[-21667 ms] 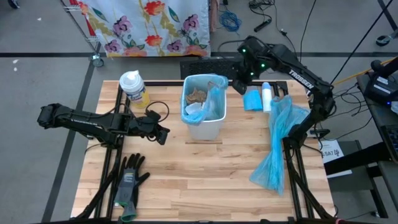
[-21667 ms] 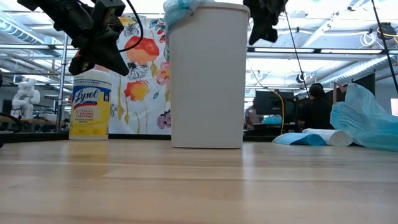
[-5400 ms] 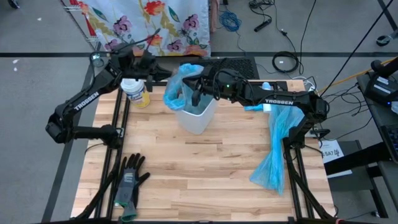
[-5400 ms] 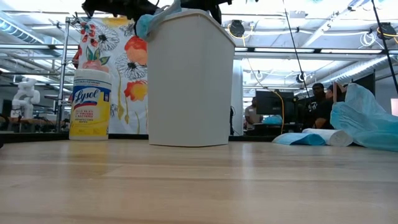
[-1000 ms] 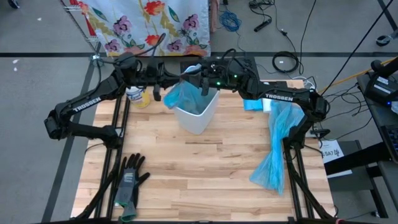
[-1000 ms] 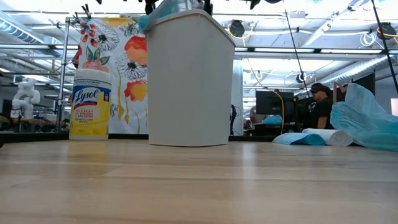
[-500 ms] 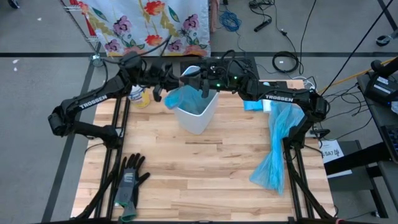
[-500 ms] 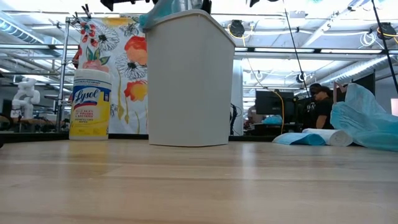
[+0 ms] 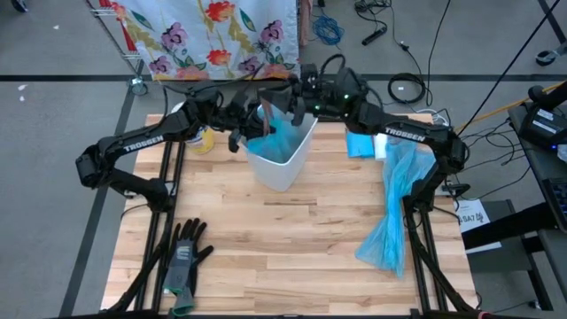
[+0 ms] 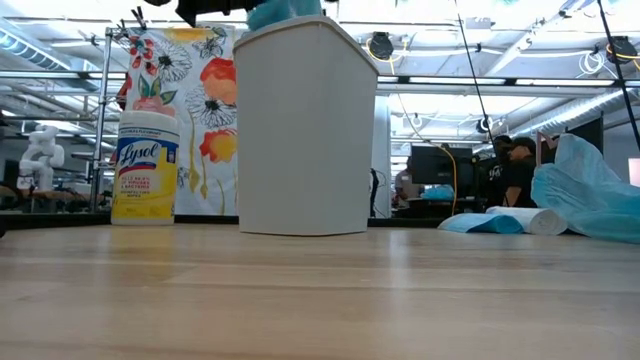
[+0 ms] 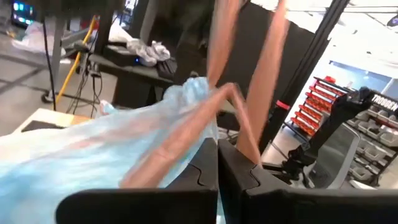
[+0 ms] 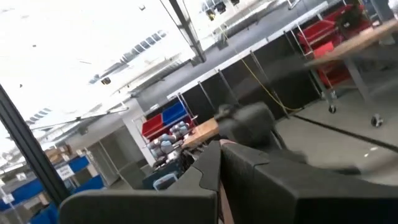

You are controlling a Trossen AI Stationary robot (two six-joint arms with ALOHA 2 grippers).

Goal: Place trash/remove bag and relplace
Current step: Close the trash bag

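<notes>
A: What lies nearest, in front of the white bin point(image 9: 282, 159)?

B: A pair of gloves point(image 9: 183, 257) on the table point(image 9: 292, 248), well apart from the bin.

A: And at the bin itself?

B: The blue bag point(image 9: 276, 142) hangs at its rim. The left gripper point(image 9: 251, 122) is closed on the bag's edge, just at the far-left side of the bin. The right gripper point(image 9: 297, 97) is closed too, at the far rim; I cannot tell if it holds anything.

A: The trash?

B: I cannot see it; the bag covers the bin's inside.

A: Beyond the bin?

B: A Lysol canister point(image 10: 145, 166), to its left.
</notes>
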